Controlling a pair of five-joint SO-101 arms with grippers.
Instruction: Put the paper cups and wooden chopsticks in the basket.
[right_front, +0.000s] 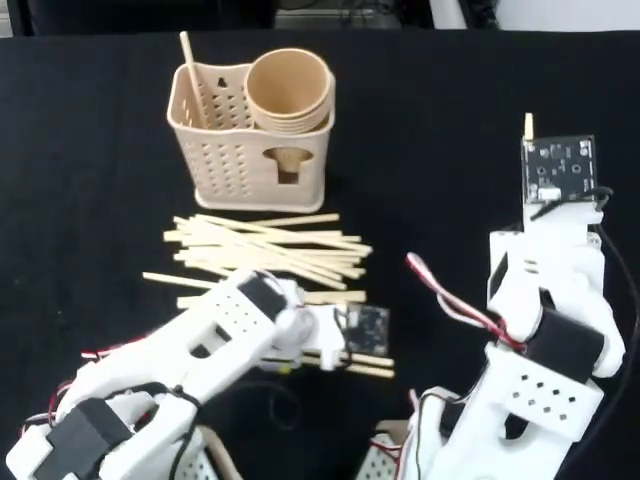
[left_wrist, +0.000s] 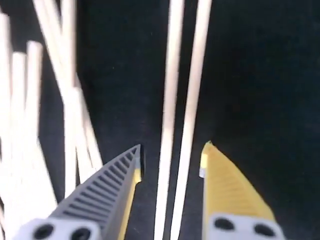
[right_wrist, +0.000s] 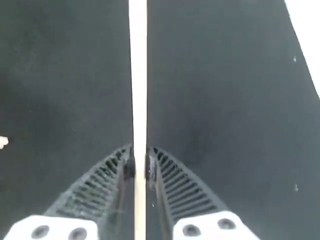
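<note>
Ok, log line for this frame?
left gripper open astride two chopsticks | right gripper shut on chopstick | basket holds cups, one stick

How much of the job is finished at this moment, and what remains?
Done: the paper cups sit stacked in the basket, and an upright chopstick stands in its other compartment. In hand: the right claw is shut on a single chopstick; the left claw is open around two chopsticks. Left: the pile on the table.

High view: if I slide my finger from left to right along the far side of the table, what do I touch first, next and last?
Standing chopstick in the basket → stacked paper cups → gripped chopstick between the right gripper's jaws.
</note>
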